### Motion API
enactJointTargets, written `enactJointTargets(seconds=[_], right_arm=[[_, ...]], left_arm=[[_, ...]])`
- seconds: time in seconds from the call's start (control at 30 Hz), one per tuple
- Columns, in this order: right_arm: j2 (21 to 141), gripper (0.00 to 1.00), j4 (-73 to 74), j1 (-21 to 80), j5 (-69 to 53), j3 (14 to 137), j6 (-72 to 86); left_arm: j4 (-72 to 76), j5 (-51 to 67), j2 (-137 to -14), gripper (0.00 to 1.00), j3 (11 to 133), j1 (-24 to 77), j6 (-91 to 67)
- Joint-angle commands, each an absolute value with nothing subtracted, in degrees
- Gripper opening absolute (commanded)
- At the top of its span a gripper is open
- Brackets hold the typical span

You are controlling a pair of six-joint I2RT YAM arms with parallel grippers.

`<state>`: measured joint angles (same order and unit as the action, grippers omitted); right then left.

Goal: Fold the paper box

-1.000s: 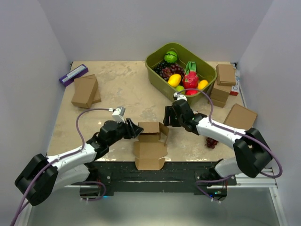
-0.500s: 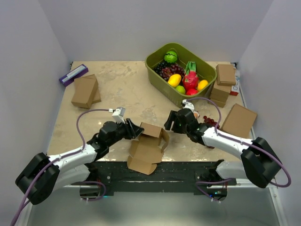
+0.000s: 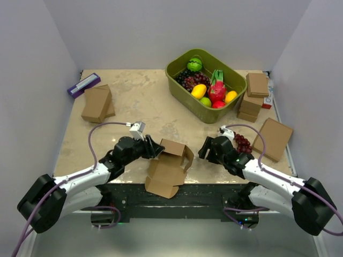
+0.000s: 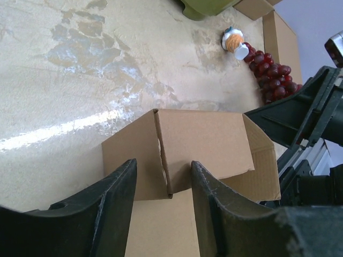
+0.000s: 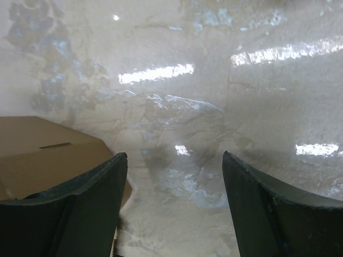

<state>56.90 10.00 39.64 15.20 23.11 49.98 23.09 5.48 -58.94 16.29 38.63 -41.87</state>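
Left claw [image 3: 154,150] looks part open around a wall of the half-folded paper box [image 3: 169,170]. Right claw [image 3: 206,149], fingers spread wide, sits just right of it, not touching I think.

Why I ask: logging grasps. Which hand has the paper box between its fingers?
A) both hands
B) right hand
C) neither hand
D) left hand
D: the left hand straddles a wall of the paper box with its fingers, while the right hand is open beside it, nothing between its fingers.
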Motion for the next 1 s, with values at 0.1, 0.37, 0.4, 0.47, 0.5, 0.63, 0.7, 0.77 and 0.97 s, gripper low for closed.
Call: enactJointTargets(seconds=[0.1,0.37,0.4,0.47,0.5,0.63,0.7,0.77,0.97], right_arm=[[60.38,0.72,7.91,43.32,15.11,26.27,54.3],[63.45,0.72,3.96,52.73,19.86,25.58,65.82],[63.72,0.72,4.04,52.91,20.56,25.75,66.35],[64.94,0.72,4.22,53.17,21.27,26.72,66.53],[65.3,0.72,4.13,53.17,21.53,26.98,66.45],[66.79,0.72,2.81,53.17,22.24,28.82,65.92],[67.76,0.73,2.55,53.17,22.59,29.62,65.3],[67.94,0.74,2.64,53.09,22.68,30.41,64.43],[62.5,0.8,4.22,53.17,24.17,28.13,62.5]], left_arm=[[28.03,8.44,-62.13,0.48,17.4,38.32,-40.6],[32.43,9.58,-62.4,0.46,14.33,38.93,-42.28],[32.95,9.75,-62.32,0.45,14.07,39.11,-42.28],[33.31,9.67,-62.31,0.45,13.63,39.99,-42.54],[33.57,9.58,-62.4,0.45,13.54,40.34,-42.63],[34.45,8.79,-62.49,0.45,12.92,41.92,-43.5],[34.28,8.61,-62.14,0.45,12.66,42.45,-43.68],[33.32,7.91,-61.18,0.45,12.57,42.54,-43.59],[25.85,4.57,-55.82,0.5,14.58,42.1,-41.75]])
